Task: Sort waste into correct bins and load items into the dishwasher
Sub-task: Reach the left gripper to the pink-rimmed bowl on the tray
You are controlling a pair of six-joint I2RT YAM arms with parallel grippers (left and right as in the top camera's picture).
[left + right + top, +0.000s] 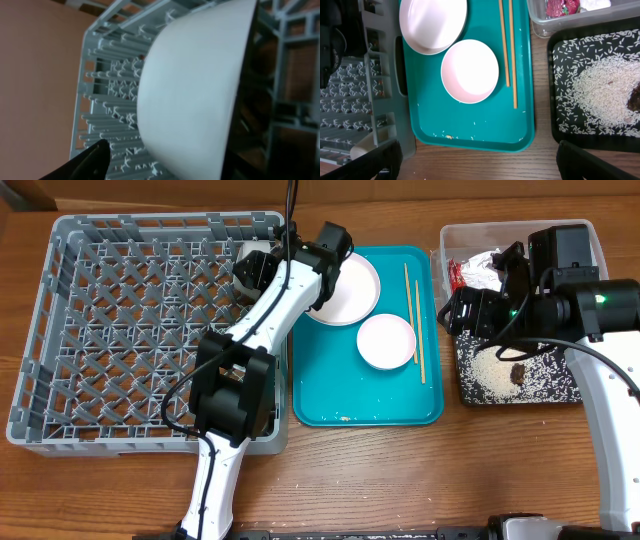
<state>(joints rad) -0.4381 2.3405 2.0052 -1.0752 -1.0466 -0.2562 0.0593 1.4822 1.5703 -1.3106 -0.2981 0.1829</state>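
Note:
My left gripper (pixel 255 268) is opening on a white bowl (pixel 195 85) at the far right corner of the grey dish rack (pixel 60 330). A large plate (pixel 347 288), a small plate (pixel 386 340) and chopsticks (pixel 411 310) lie on the teal tray (pixel 330 405). The clear tub (pixel 592 235) holds the red-and-silver wrapper (pixel 468 275) and white paper (pixel 490 260). The black tray (pixel 553 90) holds rice (pixel 600 90) and the brown lump (pixel 635 97). My right gripper (pixel 480 165) is open and empty, above the black tray's left edge.
A few rice grains and a small crumb lie at the teal tray's near edge (pixel 451 136). The rack's pegs (pixel 115 95) stand below the bowl. Bare wooden table (pixel 400 480) runs along the front.

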